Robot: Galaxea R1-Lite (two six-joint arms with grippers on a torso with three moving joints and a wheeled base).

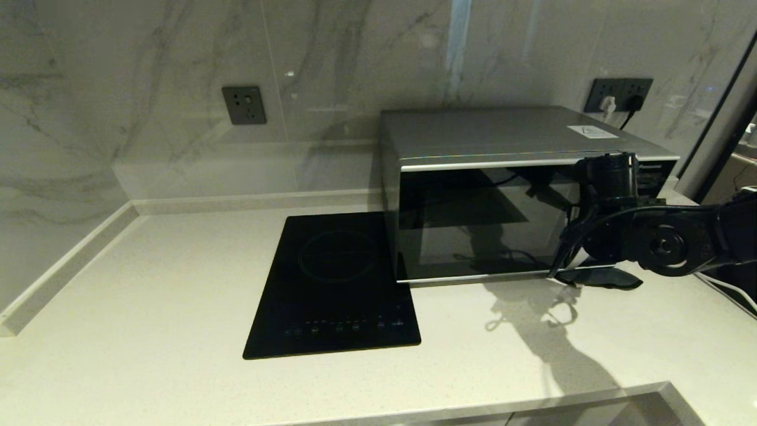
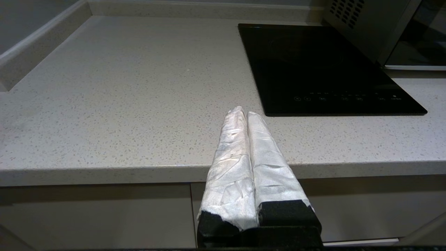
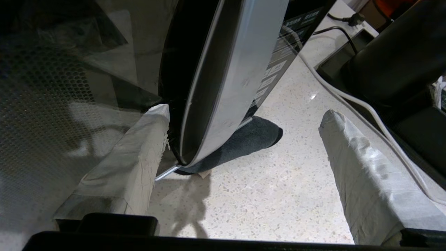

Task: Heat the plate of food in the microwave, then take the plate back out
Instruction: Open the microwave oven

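The silver microwave [image 1: 502, 177] stands at the back right of the counter with its dark glass door closed. My right gripper [image 3: 244, 112] is open at the door's curved silver handle [image 3: 226, 69]. One taped finger [image 3: 139, 157] sits between the handle and the glass, and the other finger [image 3: 362, 167] stands well out to the side over the counter. In the head view the right gripper [image 1: 576, 257] is at the door's right edge. The plate of food is out of view. My left gripper [image 2: 244, 113] is shut and empty, parked over the counter's front edge.
A flat black induction hob [image 1: 334, 284] lies just left of the microwave. A dark grey pad [image 3: 244, 143] pokes out under the microwave's front right corner. A white cable [image 3: 348, 97] runs along the counter to the right. Wall sockets [image 1: 243, 105] sit behind.
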